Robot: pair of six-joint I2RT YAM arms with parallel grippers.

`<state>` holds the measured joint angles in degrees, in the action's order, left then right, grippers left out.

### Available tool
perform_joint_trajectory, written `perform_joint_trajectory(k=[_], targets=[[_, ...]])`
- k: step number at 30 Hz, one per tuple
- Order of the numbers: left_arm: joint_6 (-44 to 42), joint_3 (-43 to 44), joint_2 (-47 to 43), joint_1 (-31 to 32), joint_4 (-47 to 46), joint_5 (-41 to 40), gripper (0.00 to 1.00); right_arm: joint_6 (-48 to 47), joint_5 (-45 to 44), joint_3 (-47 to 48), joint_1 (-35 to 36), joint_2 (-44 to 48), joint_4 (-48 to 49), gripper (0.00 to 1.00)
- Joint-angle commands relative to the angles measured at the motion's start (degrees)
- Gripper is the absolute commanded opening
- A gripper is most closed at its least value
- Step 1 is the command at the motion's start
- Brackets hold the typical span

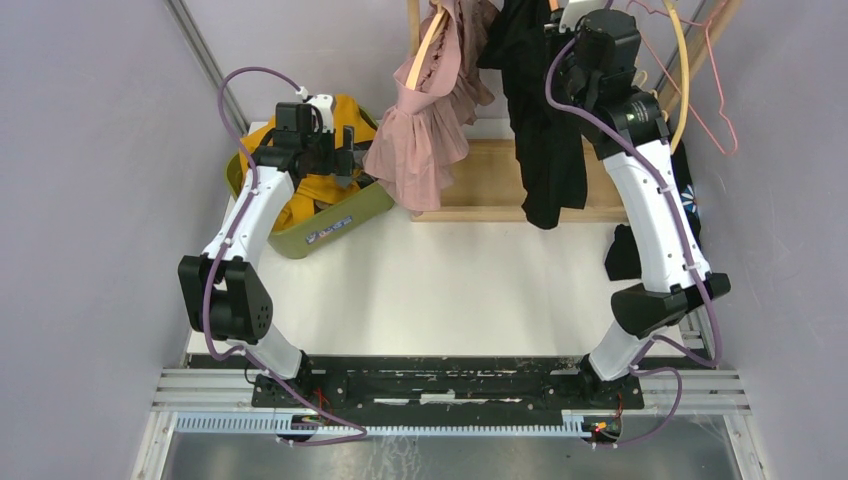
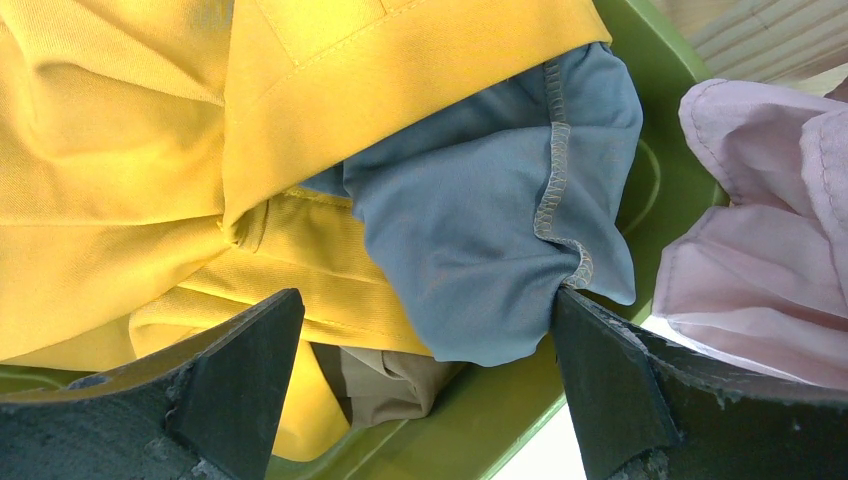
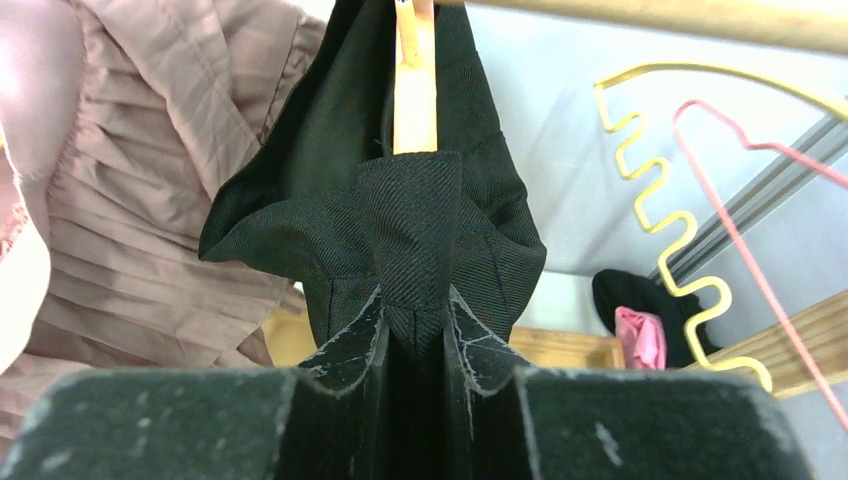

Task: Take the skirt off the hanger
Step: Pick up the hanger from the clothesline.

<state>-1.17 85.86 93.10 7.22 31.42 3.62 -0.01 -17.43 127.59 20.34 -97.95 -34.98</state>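
Just beside black skirt [image 1: 541,150], pink pleated dress [image 1: 425,140].

Place: robot lab test cell
Walls: plain grey panels [image 1: 80,150]
Bench: white table [image 1: 450,290], 2 arms [image 1: 650,210] bolted to alu rail [image 1: 200,388]
Props: wooden clothes rack [image 1: 490,185], green bin [image 1: 350,220]

- The top external camera sits high behind the arm bases, facing down and forward over the whole white table [image 1: 450,290], far enough back to hold both arms.
- The left wrist camera looks down past the left gripper [image 2: 425,300], very close on the green bin [image 2: 480,420].
- The right wrist camera looks forward and slightly downward past the right gripper [image 3: 415,300], close on the black skirt [image 3: 400,200].
- The overhead view shares the bin with the left wrist and the skirt with the right; the pink ruffled garment [image 1: 425,130] shows in all three.
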Motion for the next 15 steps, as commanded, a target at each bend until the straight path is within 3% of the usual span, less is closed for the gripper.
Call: perform_joint_trajectory(k=[1, 6, 15], targets=[[-1.40, 2.20, -0.15, 0.25, -1.29, 1.10, 0.99, -3.04, -1.91, 4.39, -0.18, 4.08, 11.81, 0.01], [-1.63, 2.30, -0.46, 0.22, -0.84, 0.23, 0.99, -2.12, -1.12, 3.50, -0.12, 4.61, 11.07, 0.01], [-2.16, 7.03, -4.43, 0.21, 2.30, -5.03, 0.99, 0.23, 0.67, -13.28, -0.05, 14.54, 7.20, 0.01]])
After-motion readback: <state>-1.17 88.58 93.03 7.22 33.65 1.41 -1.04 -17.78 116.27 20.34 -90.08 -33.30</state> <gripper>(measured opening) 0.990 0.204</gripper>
